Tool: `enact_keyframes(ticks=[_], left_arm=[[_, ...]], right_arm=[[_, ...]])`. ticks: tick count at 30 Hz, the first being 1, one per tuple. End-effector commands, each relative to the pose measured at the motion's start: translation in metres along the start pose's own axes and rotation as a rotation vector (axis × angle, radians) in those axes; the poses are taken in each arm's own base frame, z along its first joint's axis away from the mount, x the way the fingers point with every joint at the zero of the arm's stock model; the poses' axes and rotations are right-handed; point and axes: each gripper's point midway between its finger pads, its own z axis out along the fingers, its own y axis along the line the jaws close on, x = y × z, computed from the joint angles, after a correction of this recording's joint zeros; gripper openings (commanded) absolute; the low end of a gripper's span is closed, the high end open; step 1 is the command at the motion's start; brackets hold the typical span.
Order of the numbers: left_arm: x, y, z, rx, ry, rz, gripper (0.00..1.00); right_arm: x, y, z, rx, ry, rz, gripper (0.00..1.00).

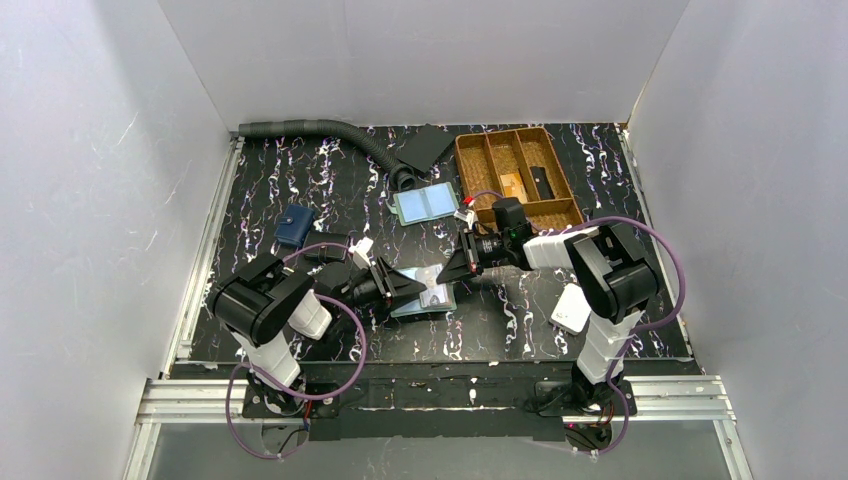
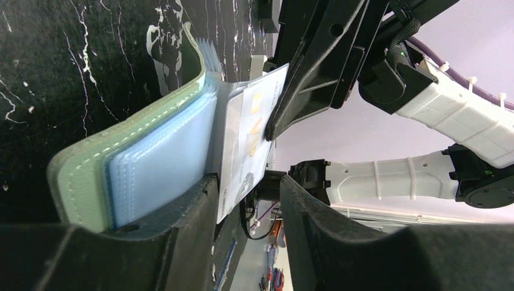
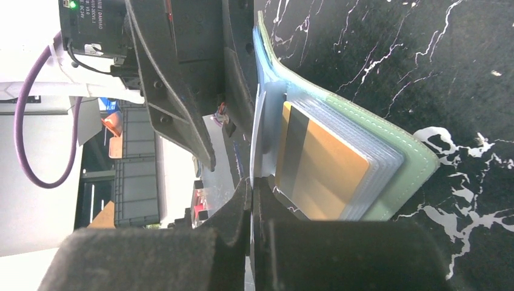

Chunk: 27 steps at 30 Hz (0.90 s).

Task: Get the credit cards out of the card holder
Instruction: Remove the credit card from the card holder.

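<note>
The card holder (image 1: 432, 298) lies open at the table's middle, teal-green edged. Its blue sleeves (image 2: 157, 163) show in the left wrist view and an orange-tan card (image 3: 324, 173) in its sleeve shows in the right wrist view. A pale whitish credit card (image 2: 251, 130) with faint markings stands up from the holder's spine. My right gripper (image 3: 251, 182) is shut on this card's edge; it reaches in from the right (image 1: 450, 270). My left gripper (image 2: 245, 182) is open, its jaws straddling the card's lower edge, one finger resting on the blue side; it comes in from the left (image 1: 405, 287).
A similar holder with two pale-blue panels (image 1: 425, 204) lies further back. A wicker divided tray (image 1: 478, 160) stands back right. A blue pouch (image 1: 292, 227) lies left, a grey hose (image 1: 320, 130) and black pad (image 1: 425, 148) at the back, a white object (image 1: 572, 308) by the right arm.
</note>
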Motion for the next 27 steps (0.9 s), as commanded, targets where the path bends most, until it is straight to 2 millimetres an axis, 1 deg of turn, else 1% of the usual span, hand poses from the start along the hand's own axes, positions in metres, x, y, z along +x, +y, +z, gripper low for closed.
enact_keyframes(ticks=[1, 4, 7, 8, 9, 14, 15, 18, 22, 27], left_arm=[[-0.001, -0.009, 0.004, 0.031, 0.006, 0.033, 0.37], [-0.002, -0.011, 0.005, 0.037, 0.007, 0.036, 0.26], [-0.002, -0.013, 0.005, 0.042, 0.009, 0.037, 0.11], [-0.001, -0.013, 0.005, 0.043, 0.011, 0.038, 0.04], [-0.002, -0.013, 0.005, 0.042, 0.011, 0.038, 0.00], [-0.001, -0.010, 0.001, 0.032, -0.006, 0.048, 0.00], [-0.002, -0.008, -0.001, 0.027, -0.019, 0.052, 0.00], [-0.003, -0.001, -0.007, 0.005, -0.043, 0.059, 0.00], [-0.001, 0.015, -0.013, -0.039, -0.045, 0.040, 0.00], [0.001, 0.024, -0.016, -0.061, -0.036, 0.036, 0.00]], right_arm=[[0.002, 0.013, -0.001, -0.068, 0.025, -0.037, 0.01], [0.002, 0.012, -0.001, -0.066, 0.025, -0.033, 0.01], [0.002, 0.011, 0.000, -0.065, 0.026, -0.030, 0.01], [0.002, 0.010, 0.000, -0.063, 0.026, -0.029, 0.01], [0.002, 0.010, 0.000, -0.061, 0.026, -0.030, 0.01], [0.003, 0.003, 0.000, -0.030, 0.036, -0.051, 0.01], [0.003, -0.001, 0.000, -0.006, 0.037, -0.063, 0.01], [0.003, -0.014, -0.003, 0.053, 0.038, -0.090, 0.01], [0.001, -0.026, -0.005, 0.101, 0.028, -0.096, 0.01], [0.003, -0.039, -0.007, 0.146, 0.036, -0.115, 0.01]])
